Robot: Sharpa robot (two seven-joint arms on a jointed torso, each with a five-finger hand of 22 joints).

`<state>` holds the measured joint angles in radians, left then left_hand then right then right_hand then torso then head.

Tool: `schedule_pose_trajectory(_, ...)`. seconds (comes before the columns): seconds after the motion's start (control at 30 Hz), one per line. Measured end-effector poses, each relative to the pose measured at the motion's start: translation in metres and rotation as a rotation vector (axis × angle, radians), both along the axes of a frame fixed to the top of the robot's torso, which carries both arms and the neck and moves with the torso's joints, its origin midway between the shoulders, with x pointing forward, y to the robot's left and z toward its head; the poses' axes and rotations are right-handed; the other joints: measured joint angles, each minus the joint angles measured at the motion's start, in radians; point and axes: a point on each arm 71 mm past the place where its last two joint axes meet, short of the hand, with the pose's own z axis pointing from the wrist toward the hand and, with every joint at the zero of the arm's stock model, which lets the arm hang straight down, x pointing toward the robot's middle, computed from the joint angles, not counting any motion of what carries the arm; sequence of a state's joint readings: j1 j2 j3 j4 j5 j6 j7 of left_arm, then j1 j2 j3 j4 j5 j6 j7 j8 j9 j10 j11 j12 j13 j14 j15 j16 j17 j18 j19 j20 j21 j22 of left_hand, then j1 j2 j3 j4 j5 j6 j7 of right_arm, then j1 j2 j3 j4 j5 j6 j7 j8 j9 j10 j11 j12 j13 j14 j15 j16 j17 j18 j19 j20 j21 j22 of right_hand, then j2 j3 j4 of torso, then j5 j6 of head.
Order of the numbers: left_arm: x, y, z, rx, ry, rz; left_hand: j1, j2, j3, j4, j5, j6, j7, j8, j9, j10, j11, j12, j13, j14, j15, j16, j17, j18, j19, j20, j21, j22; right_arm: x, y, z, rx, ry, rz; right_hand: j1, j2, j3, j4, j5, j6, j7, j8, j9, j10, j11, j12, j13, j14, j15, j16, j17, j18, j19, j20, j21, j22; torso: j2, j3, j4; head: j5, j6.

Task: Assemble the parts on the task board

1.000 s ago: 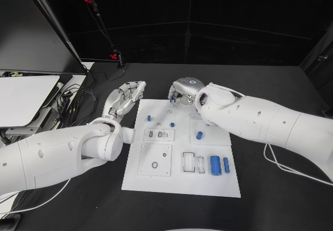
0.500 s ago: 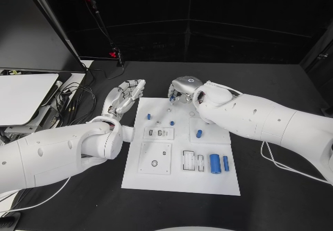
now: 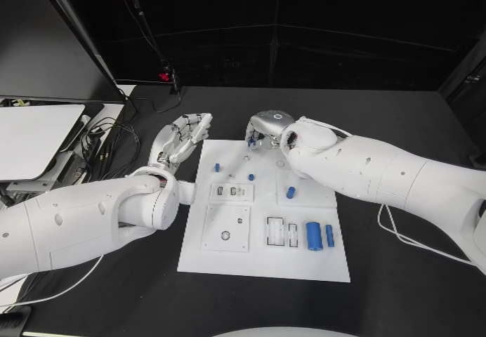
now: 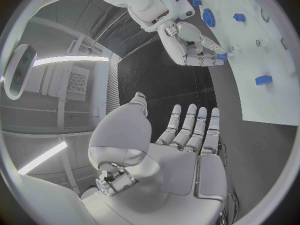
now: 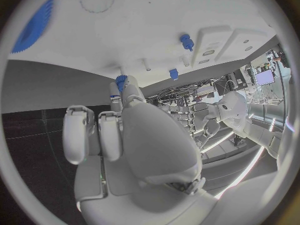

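The white task board (image 3: 265, 263) lies in the middle of the black table. My right hand (image 3: 266, 131) hovers over the board's far edge, fingers curled, and pinches a small blue part (image 3: 251, 143) at its fingertips; the right wrist view shows that part (image 5: 120, 79) just above the board (image 5: 125, 30). My left hand (image 3: 182, 140) stays beside the board's far left corner with straight, spread fingers and holds nothing; its palm (image 4: 181, 150) is bare. Blue pegs (image 3: 217, 168) (image 3: 251, 179) (image 3: 291, 192) stand on the board. A thick blue cylinder (image 3: 314, 236) and a slim one (image 3: 329, 236) lie near its right edge.
White sub-plates with slots and holes (image 3: 227, 230) sit on the board's near half. A pale flat device (image 3: 30, 144) and a tangle of cables (image 3: 114, 140) lie left of the left arm. A dark stand (image 3: 167, 77) rises at the back.
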<state>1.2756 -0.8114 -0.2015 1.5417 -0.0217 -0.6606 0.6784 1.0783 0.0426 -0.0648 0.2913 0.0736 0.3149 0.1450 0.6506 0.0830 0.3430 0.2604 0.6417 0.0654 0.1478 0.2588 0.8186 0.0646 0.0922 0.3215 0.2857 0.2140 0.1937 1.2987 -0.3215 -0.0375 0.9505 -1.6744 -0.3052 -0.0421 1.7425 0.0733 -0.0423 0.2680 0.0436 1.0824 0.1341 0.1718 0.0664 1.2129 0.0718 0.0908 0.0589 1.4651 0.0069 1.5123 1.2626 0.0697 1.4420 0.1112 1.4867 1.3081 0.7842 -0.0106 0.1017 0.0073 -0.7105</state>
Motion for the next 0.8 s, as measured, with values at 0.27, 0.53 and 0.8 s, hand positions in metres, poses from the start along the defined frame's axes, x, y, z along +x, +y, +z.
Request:
schedule_pose_trajectory(0.27,0.0002,-0.0001,-0.0001,0.0,0.0,0.0,0.0,0.0,0.0,0.0,0.0,0.0,0.0,0.0,0.0,0.0,0.0,0.0,0.0,0.0,0.0,0.0,0.0,0.0,0.0,0.0,0.0,0.0,0.0007,0.001,-0.0003,-0.004,0.006,-0.005,0.0,0.0,0.003,0.003,0.0,0.002,0.003,-0.006,0.0,0.0,0.0,-0.007,0.0,0.0,0.0,-0.004,-0.015,0.0,0.0,0.0,0.0,0.0,-0.001,-0.0005,-0.0012,0.0,-0.003)
schedule_pose_trajectory(0.53,0.0002,0.0006,-0.0001,0.001,0.0,0.001,0.005,0.005,0.0,0.0,0.0,0.0,0.0,0.0,-0.002,0.0,0.0,0.0,0.0,0.0,0.0,0.0,0.0,0.0,0.0,0.0,0.0,0.0,0.0018,0.0024,-0.0002,-0.006,0.008,-0.01,0.0,0.0,0.006,0.006,-0.001,0.0,0.004,-0.013,0.0,-0.004,0.004,-0.016,0.0,0.0,0.0,-0.004,-0.016,0.0,0.0,0.0,0.0,0.0,-0.001,-0.0006,-0.0012,-0.002,-0.004)
schedule_pose_trajectory(0.8,0.0002,0.0005,-0.0001,0.001,0.0,0.001,0.005,0.005,-0.003,-0.003,0.0,0.0,0.0,0.004,-0.002,0.0,0.0,0.0,0.0,0.0,0.0,0.0,0.0,0.0,0.0,0.0,0.0,0.0,0.0023,0.0047,-0.0005,-0.009,0.013,-0.013,0.0,0.0,0.008,0.008,-0.001,-0.003,0.007,-0.025,0.0,-0.009,0.009,-0.025,0.001,0.0,0.0,-0.004,-0.018,0.0,-0.002,0.002,0.0,0.0,-0.001,-0.0012,-0.0012,-0.001,-0.006)
